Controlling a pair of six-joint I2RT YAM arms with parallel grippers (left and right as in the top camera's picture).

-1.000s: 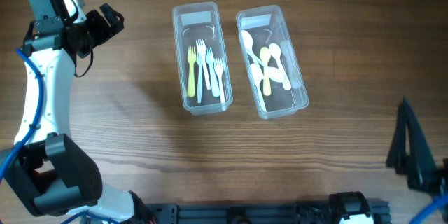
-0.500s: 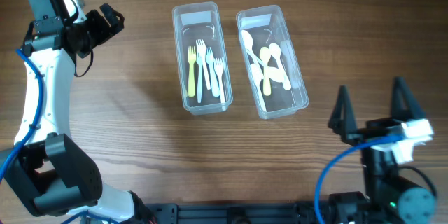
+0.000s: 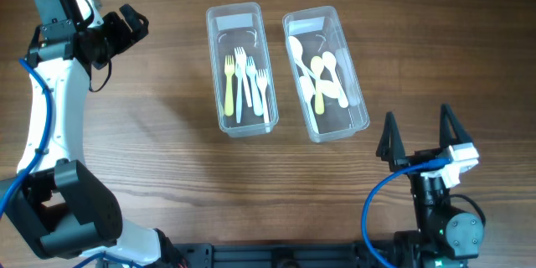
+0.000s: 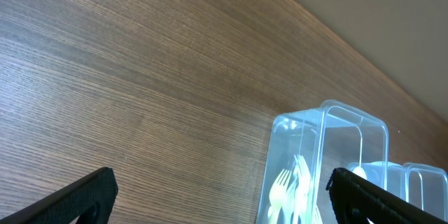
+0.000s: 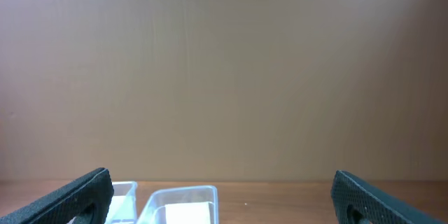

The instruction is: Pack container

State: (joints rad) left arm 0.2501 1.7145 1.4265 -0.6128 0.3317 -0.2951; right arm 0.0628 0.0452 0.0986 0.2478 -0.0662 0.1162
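Two clear plastic containers stand side by side at mid-table. The left container (image 3: 243,17) holds several forks (image 3: 245,84), yellow and pale. The right container (image 3: 316,18) holds several pale spoons (image 3: 320,75). My left gripper (image 3: 136,23) is open and empty at the far left, well apart from the fork container (image 4: 329,122). My right gripper (image 3: 417,132) is open and empty near the front edge, right of and nearer than the spoon container (image 5: 182,206). Its wrist view shows only the containers' far rims, low between the fingers.
Bare wooden table (image 3: 167,151) surrounds the containers on all sides. The left arm's white link and blue cable (image 3: 46,117) run down the left edge. A plain brown wall (image 5: 224,70) fills the right wrist view beyond the table.
The right arm has swung in from the right edge to the front right, its open fingers now pointing toward the back, right of the containers. The left arm and the containers have not moved.
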